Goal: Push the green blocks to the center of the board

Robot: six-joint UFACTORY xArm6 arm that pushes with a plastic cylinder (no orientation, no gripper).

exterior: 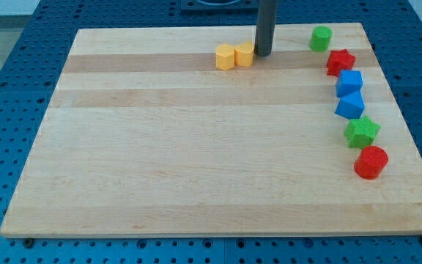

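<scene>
A single camera looks down at a pale wooden desk [196,147] set on a blue perforated base.

Near the desk's far edge, just right of its middle, stands the arm's straight dark rod. My tip [262,54] rests on the wood, touching or just beside the right side of a small yellow block [245,53]. A second yellow block, roughly hexagonal [226,56], sits against that one's left side.

There is no hand here to open or close: the rod holds nothing and can only push.

The two green pieces lie well apart from my tip. A small green cylinder [320,38] stands near the far right corner. A green star-shaped block [361,131] sits along the right edge, toward the near end. Between them run a red star-shaped block [340,61] and two blue blocks [349,82] [351,105]; a red cylinder [371,162] lies just beyond the green star.

Both green pieces look like light, rigid plastic that should slide easily on smooth wood. The cylinder may roll off a glancing push, so contact on its far right side, aimed at the centre, seems best. The star's points could make it spin.
</scene>
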